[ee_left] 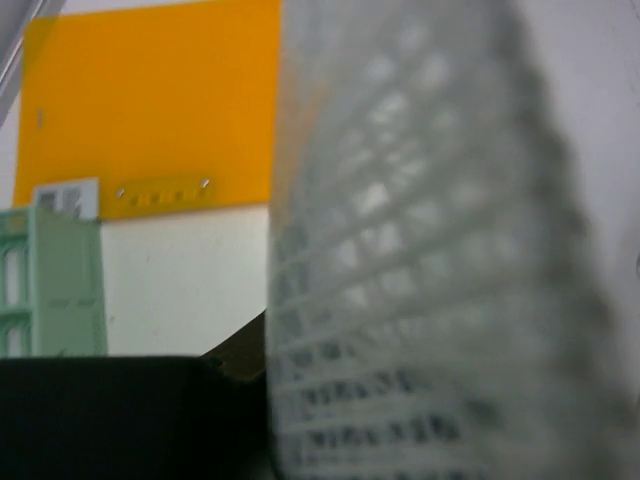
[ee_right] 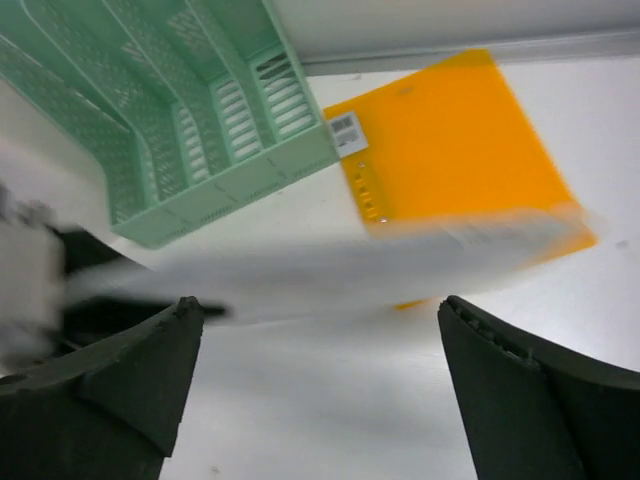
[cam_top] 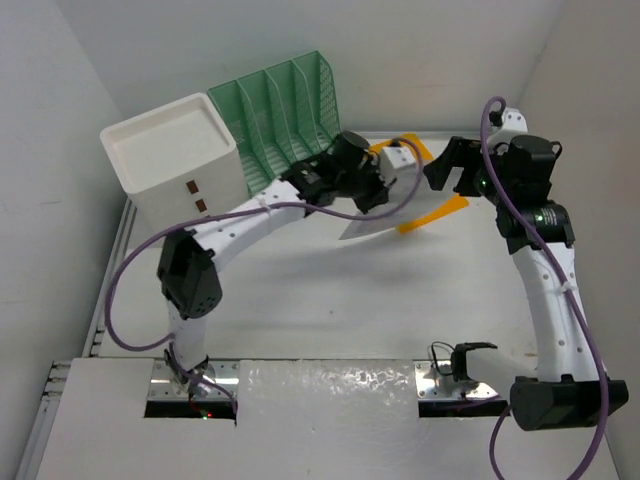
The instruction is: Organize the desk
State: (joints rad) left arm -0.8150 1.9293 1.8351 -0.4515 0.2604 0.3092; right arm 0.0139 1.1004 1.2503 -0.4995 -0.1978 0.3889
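Over the back middle of the white desk [cam_top: 330, 300] my left gripper [cam_top: 378, 188] is shut on a white mesh document pouch [cam_top: 365, 228], which hangs tilted above the surface. In the left wrist view the pouch [ee_left: 420, 250] fills the right half, blurred, pressed against my dark finger [ee_left: 100, 420]. My right gripper [cam_top: 447, 172] is just to the pouch's right, and its jaws stand wide open and apart from it. From the right wrist the pouch [ee_right: 330, 265] is a blurred white band beyond my right gripper [ee_right: 315, 340]. An orange folder [cam_top: 440, 210] lies flat under the pouch.
A green file rack [cam_top: 280, 120] stands at the back, with a white drawer box [cam_top: 170, 160] to its left. The rack [ee_right: 170, 100] and the orange folder [ee_right: 450, 140] lie ahead of the right wrist. Silver rails edge the desk.
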